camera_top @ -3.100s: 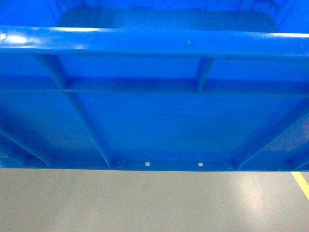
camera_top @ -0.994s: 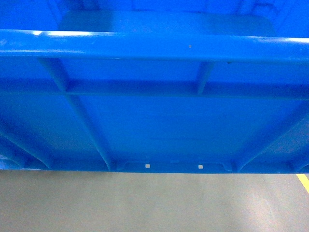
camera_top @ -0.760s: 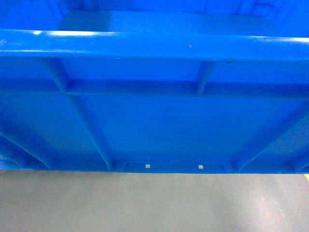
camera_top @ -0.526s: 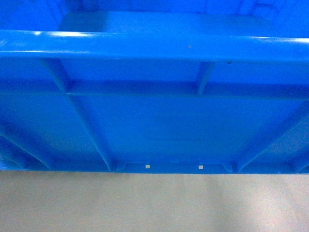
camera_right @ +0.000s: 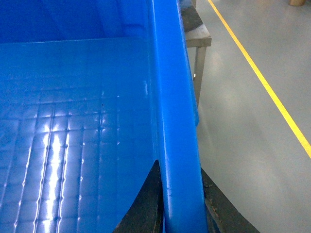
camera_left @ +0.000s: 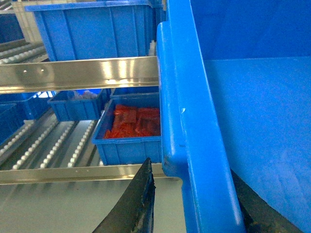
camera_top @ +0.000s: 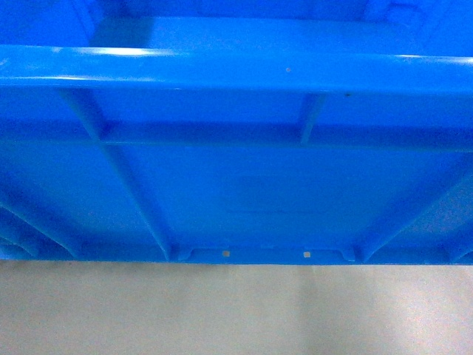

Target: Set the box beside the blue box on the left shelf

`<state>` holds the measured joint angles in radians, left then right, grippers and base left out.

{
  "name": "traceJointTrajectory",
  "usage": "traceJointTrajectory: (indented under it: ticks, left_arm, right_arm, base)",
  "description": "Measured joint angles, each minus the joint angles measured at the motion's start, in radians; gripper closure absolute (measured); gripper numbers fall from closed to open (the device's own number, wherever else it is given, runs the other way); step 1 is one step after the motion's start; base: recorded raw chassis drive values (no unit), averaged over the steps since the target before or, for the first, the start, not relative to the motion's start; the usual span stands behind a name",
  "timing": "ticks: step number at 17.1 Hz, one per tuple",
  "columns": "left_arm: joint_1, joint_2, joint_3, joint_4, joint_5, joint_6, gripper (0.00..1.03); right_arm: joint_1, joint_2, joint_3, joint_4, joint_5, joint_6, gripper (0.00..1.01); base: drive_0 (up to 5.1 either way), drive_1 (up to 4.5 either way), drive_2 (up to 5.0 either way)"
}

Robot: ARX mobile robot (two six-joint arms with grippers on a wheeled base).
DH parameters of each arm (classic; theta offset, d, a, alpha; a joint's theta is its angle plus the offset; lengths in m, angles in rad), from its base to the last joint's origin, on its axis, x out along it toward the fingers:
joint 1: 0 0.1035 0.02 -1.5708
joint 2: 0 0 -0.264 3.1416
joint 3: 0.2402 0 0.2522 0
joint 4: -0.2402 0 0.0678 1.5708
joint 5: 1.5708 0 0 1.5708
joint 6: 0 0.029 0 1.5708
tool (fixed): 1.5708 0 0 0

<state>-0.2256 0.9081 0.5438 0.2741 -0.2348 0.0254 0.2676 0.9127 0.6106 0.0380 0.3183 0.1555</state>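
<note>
The box (camera_top: 236, 185), a big bright blue ribbed crate, fills the head view and hangs above the grey floor. My left gripper (camera_left: 192, 170) straddles its left rim; the outer finger (camera_left: 143, 194) is beside the rim and the inner one lies against the inside wall. My right gripper (camera_right: 179, 167) is shut on the right rim (camera_right: 175, 97), a finger pressed to each side. Ahead in the left wrist view is the left shelf (camera_left: 73, 73), with white roller lanes (camera_left: 53, 145) and steel front edges. A large blue box (camera_left: 92, 29) sits on its upper level.
On the lower rollers stand a small blue bin of red packets (camera_left: 131, 128) and another small blue bin (camera_left: 77, 104). In the right wrist view a grey metal stand (camera_right: 198, 48) is just beyond the crate, and a yellow floor line (camera_right: 262, 82) runs past.
The crate stays fixed in the head view while the floor beneath shifts. The yellow line at the lower right has slid out of view.
</note>
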Motion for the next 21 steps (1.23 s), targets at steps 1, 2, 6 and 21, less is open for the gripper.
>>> traceJointTrajectory:
  ticks: [1,2,6,21]
  left_arm:
    - [0.000,-0.001,0.000,0.000,0.000,0.001,0.71]
    - [0.000,-0.001,0.000,0.001,0.000,0.001,0.71]
    - [0.000,-0.001,0.000,0.002,0.000,0.001,0.71]
    - [0.000,-0.001,0.000,-0.001,0.000,0.001,0.71]
  right_arm:
    - [0.000,0.000,0.000,-0.001,0.000,0.000,0.91]
    - [0.000,0.000,0.000,0.000,0.000,0.000,0.91]
    - [0.000,0.000,0.000,0.000,0.000,0.001,0.91]
    - [0.000,0.000,0.000,-0.002,0.000,0.000,0.91]
  base:
    - [-4.9,2.42,2.4]
    - [-4.9,2.41,2.4]
    - [-4.9,2.43,2.4]
    - [-5.0,2.38,2.4]
